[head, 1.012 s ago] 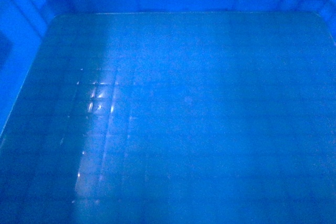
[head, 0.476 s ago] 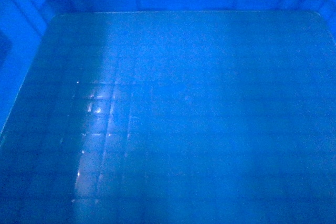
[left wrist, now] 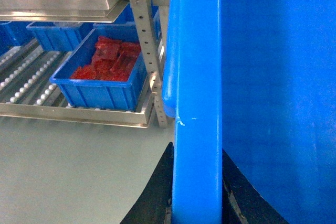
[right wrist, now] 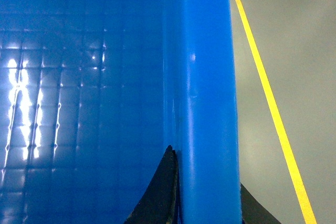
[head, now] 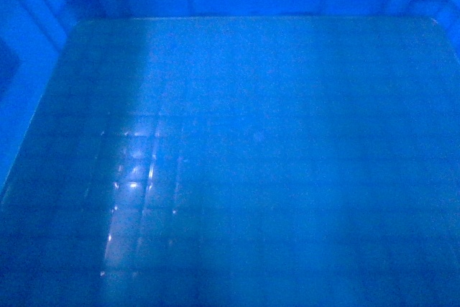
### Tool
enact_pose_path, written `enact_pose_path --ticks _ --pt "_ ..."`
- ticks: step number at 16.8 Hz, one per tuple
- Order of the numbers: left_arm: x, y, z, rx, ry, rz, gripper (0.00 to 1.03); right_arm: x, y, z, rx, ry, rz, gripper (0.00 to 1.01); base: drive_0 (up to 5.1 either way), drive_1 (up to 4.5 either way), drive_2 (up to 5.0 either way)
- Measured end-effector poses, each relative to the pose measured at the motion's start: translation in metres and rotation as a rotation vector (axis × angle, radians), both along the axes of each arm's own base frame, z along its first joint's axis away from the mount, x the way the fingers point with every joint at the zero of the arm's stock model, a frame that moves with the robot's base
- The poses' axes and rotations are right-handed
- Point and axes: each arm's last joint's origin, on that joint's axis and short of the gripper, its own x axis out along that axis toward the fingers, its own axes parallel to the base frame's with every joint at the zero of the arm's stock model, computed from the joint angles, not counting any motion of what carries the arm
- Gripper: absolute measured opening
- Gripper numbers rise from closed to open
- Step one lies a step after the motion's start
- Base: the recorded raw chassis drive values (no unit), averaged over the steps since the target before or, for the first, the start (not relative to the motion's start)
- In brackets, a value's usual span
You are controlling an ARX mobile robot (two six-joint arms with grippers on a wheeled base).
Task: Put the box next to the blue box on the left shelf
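Both grippers, left gripper (left wrist: 197,203) and right gripper (right wrist: 205,203), clamp opposite rims of the blue crate (head: 251,163), carrying it level toward the shelf (left wrist: 79,111) holding a blue bin (left wrist: 102,90).

Off to the side there's a metal roller-track shelf rack (left wrist: 142,40) holding a blue plastic bin full of red parts (left wrist: 102,74), with another smaller blue plastic bin (left wrist: 58,34) behind it. Plain grey floor (left wrist: 73,171), plus a yellow painted floor line (right wrist: 270,103).
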Motion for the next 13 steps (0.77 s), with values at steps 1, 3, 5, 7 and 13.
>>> enact_pose_path --ticks 1,3,5,7,13 --pt "-0.0005 0.0006 -0.0002 0.002 0.003 0.001 0.1 -0.0006 -0.0003 -0.0003 -0.002 0.004 0.0 0.09 0.0 0.0 0.0" --pt "-0.0004 0.0005 0.0006 -0.004 -0.005 0.002 0.1 -0.0001 -0.0001 0.0005 0.002 -0.004 0.0 0.09 -2.4 1.29 1.3" --pt "-0.0004 0.0005 0.0005 -0.004 -0.004 0.001 0.1 -0.001 -0.0006 0.0006 0.002 -0.005 -0.002 0.09 -4.8 2.62 2.6" --pt "-0.0005 0.0005 0.0004 -0.003 -0.002 0.001 0.1 -0.001 -0.0006 0.0005 0.001 -0.003 -0.001 0.09 -4.8 2.62 2.6" --pt "-0.0005 0.0005 0.0004 -0.003 -0.003 0.001 0.1 -0.0009 -0.0006 0.0006 0.002 -0.004 -0.001 0.09 -4.8 2.6 2.6"
